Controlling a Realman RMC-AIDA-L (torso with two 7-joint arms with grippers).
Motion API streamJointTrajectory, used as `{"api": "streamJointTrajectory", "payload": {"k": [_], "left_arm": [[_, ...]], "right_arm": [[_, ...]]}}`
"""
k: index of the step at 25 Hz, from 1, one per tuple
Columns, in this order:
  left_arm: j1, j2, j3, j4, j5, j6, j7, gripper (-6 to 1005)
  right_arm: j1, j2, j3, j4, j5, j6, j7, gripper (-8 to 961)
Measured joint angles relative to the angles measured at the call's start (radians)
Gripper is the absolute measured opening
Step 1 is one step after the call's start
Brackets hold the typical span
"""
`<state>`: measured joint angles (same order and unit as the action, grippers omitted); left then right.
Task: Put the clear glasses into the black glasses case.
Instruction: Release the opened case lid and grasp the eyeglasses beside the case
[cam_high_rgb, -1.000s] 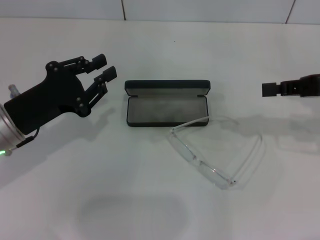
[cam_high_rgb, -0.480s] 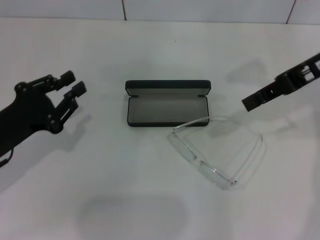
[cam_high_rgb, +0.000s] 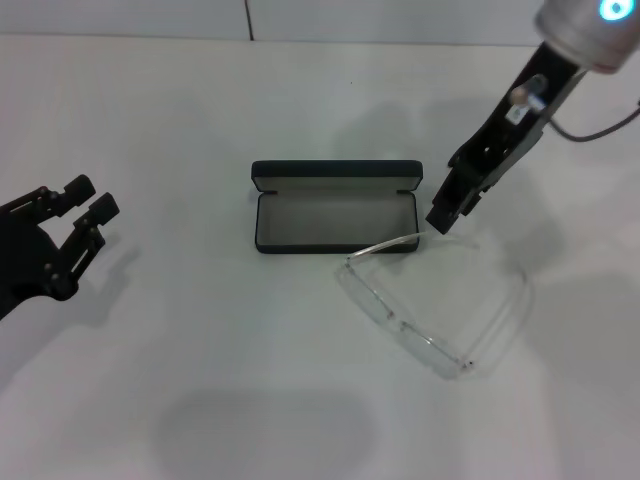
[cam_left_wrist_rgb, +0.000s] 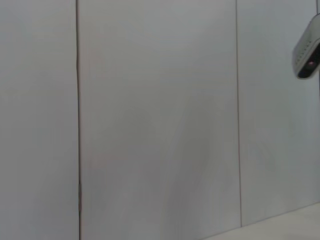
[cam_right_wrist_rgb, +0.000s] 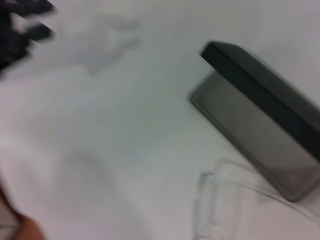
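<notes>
The clear glasses (cam_high_rgb: 435, 305) lie unfolded on the white worktop (cam_high_rgb: 200, 120), just in front of the black glasses case (cam_high_rgb: 335, 208), with one temple tip reaching the case's front right corner; whether it touches the rim cannot be told. The case stands open, lid upright at the back, grey lining exposed and nothing in it. The right tool (cam_high_rgb: 443, 217) hangs just beside the case's right end, above the temple tips, its arm slanting down from the upper right; its fingers are partly open with nothing between them, though the head view shows them edge-on. The left tool (cam_high_rgb: 85, 205) sits well apart at the left edge of the worktop, fingers spread and holding nothing. In the right wrist view the case (cam_right_wrist_rgb: 260, 120) and part of the glasses (cam_right_wrist_rgb: 220, 200) are visible. Judged from their build, the glasses are light, thin and springy, with smooth plastic that will slip under hard pads, and the temples flex readily. A hold across the bridge or the top edge of either lens looks firmest. The open temples probably need folding for the frame to fit the case.
</notes>
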<state>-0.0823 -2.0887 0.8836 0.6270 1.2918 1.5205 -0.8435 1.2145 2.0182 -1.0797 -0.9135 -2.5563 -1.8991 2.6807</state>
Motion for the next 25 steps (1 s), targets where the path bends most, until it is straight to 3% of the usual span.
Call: {"api": "streamJointTrajectory", "payload": {"k": [1,2,7,19,25], "left_arm": [[0.002,0.000,0.000,0.000,0.000,0.000,0.001,276],[0.002,0.000,0.000,0.000,0.000,0.000,0.002,276],[-0.003,0.001,-0.001,-0.005,0.004,0.000,0.003,276],[-0.023,0.000,-0.002,-0.022,0.011,-0.014,0.027,277],[-0.030,0.001,-0.001,-0.024,0.011,-0.045,0.027,277]], "right_arm": [[0.000,0.000,0.000,0.000,0.000,0.000,0.000,329],[0.056,0.009,-0.104,0.035,-0.023,0.026,0.042,362],[0.069,0.010,-0.241,0.038,0.077,0.056,0.083,375],[-0.034,0.010,-0.458,0.031,0.240,0.197,0.133,376],[-0.065,0.010,-0.513,0.039,0.282,0.261,0.146,376]]}}
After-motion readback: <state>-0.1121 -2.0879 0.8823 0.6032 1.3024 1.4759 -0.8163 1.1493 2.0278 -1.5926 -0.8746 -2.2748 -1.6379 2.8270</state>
